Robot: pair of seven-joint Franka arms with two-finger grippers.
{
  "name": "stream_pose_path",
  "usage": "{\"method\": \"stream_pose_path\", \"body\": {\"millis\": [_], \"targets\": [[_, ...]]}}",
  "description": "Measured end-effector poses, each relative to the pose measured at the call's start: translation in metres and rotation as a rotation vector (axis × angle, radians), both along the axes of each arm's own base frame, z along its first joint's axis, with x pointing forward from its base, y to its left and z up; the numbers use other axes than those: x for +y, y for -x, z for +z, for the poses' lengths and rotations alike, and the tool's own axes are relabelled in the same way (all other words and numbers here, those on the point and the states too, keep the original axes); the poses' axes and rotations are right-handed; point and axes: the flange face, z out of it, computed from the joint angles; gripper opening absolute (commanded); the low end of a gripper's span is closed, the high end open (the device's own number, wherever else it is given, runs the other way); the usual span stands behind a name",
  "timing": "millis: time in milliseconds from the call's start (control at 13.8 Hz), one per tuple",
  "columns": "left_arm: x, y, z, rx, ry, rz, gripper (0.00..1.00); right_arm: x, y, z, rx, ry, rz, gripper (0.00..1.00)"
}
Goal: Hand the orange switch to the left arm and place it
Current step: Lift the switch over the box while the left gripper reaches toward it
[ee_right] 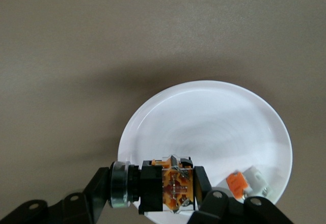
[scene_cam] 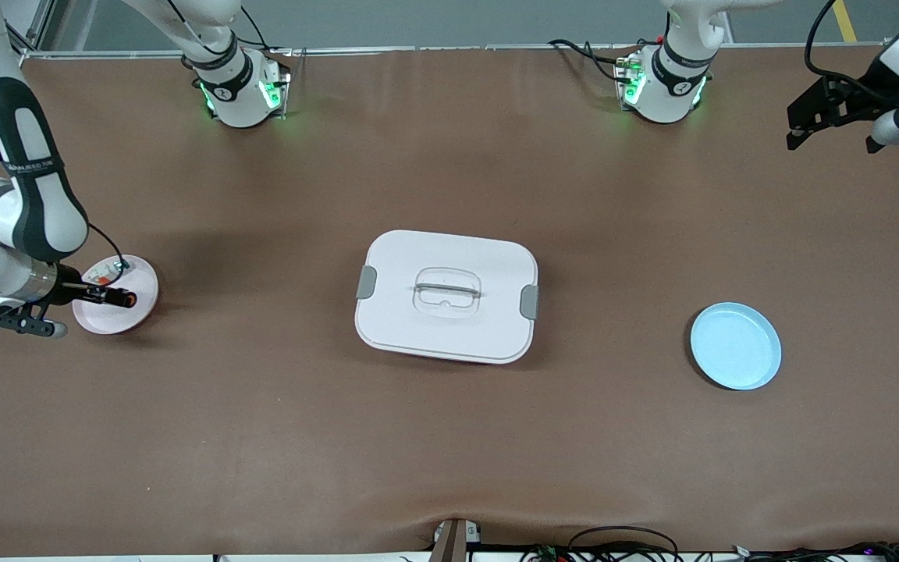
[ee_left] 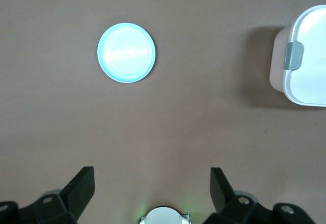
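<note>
Right gripper (ee_right: 168,193) – I see it clamped on the orange switch (ee_right: 170,186), held over the white plate (ee_right: 214,127) | left gripper (ee_left: 153,186) – jaws wide, holding nothing, waiting above the table (scene_cam: 449,437) | box (scene_cam: 447,295) between both.

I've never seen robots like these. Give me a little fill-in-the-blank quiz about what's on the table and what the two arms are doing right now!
1. The right tool is shut on the ______ switch.
2. It holds the switch over the pink ______.
3. The white box lies between that and the ______ plate.
4. The left tool waits with its fingers ______.

Missing words: orange; plate; blue; open
</note>
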Motion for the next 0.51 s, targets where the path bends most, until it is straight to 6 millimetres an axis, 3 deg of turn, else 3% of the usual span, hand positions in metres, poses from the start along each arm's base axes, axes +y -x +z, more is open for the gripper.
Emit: {"method": "stream_pose_path", "body": {"millis": [218, 363, 508], "targets": [[-0.018, -0.001, -0.001, -0.009, 0.012, -0.034, 1.0, 0.024, -0.003, 0.058, 0.044, -0.019, -0.044, 0.0], [-0.028, -0.002, -0.001, -0.023, 0.033, -0.05, 1.0, 0.066, -0.003, 0.102, 0.068, -0.04, -0.096, 0.0], [-0.035, -0.004, -0.002, -0.03, 0.073, -0.06, 1.0, 0.126, 0.0, 0.14, 0.082, -0.041, -0.169, 0.0]]}}
